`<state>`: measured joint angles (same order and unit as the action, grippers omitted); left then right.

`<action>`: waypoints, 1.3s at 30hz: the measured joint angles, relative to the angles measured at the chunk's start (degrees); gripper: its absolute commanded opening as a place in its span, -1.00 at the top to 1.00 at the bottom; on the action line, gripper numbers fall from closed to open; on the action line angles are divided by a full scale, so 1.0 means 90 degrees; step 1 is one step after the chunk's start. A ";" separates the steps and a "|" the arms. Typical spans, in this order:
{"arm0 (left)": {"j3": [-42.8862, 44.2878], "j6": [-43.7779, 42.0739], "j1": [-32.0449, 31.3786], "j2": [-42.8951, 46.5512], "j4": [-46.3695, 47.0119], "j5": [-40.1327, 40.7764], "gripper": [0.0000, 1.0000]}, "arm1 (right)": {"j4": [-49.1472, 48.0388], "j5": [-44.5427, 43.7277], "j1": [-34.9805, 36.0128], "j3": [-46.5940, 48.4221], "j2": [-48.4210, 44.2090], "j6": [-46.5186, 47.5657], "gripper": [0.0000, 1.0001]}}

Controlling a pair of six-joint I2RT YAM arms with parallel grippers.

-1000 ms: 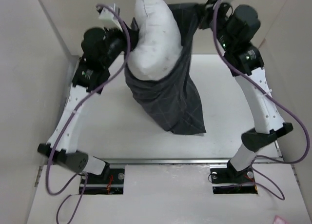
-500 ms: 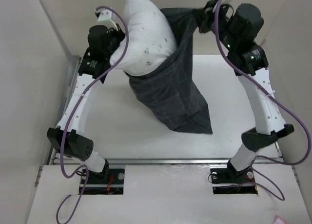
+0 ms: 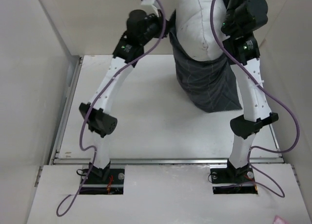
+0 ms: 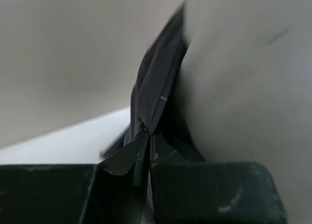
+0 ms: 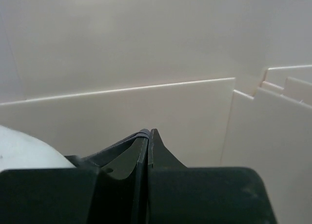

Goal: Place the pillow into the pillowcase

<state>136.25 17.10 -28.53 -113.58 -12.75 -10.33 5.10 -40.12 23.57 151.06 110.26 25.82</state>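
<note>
1. Now my right arm is lifting higher and my left arm is moving farther right than a moment ago, so the pillowcase is hanging straighter, its closed end seemingly touching the table.
2. The pillow is sliding deeper. Its lower part is sitting inside and its top is poking out, so more shaking is probably needed.
3. My left claw is clenching the pillowcase's hem, and my right claw is pressing shut, apparently on the opposite hem.
4. Both arms are stretching steeply upward toward the far wall.
</note>
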 measured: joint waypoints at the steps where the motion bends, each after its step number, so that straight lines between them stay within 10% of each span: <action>1: 0.0039 -0.0005 -0.0090 -0.0216 -0.0080 0.0056 1.00 | -0.0085 0.0007 0.0007 -0.0017 -0.0070 0.0092 1.00; 8: -0.3152 0.0301 -0.0265 0.0330 -0.0036 0.0590 1.00 | 0.0136 0.0508 0.0588 -0.1222 -0.0306 0.0029 1.00; 13: -0.5620 0.0784 0.0658 0.1435 0.0153 0.0724 1.00 | 0.1617 0.2633 0.0969 -0.2725 -0.0019 -0.1256 1.00; 23: -0.6448 0.0993 0.1345 0.1299 0.0007 0.0954 1.00 | 0.2793 0.4728 0.1078 -0.4112 0.0027 -0.2822 0.97; 25: -0.6477 0.0996 0.1275 0.1294 0.0051 0.0901 0.26 | 0.2820 0.4898 0.1054 -0.4160 -0.0034 -0.2885 0.92; 27: -0.6586 0.0950 0.1236 0.1294 0.0080 0.0913 -0.99 | 0.2880 0.5102 0.1044 -0.4167 -0.0090 -0.2919 0.70; 28: -0.6693 0.0945 0.1222 0.1307 0.0092 0.0945 -0.99 | 0.2897 0.5212 0.1044 -0.4165 -0.0107 -0.2914 0.20; 31: -0.7286 0.1013 0.1270 0.1447 0.0153 0.1020 -0.99 | 0.3058 0.5527 0.1064 -0.4133 -0.0121 -0.2786 -0.37; 39: -0.9566 0.1515 0.1608 0.3837 0.0376 0.0945 -0.99 | 0.3538 0.4369 0.1603 -0.4367 -0.0384 -0.2584 -0.65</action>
<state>50.15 30.74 -14.06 -79.05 -9.37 -1.83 36.95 -0.80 38.00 111.77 106.80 2.57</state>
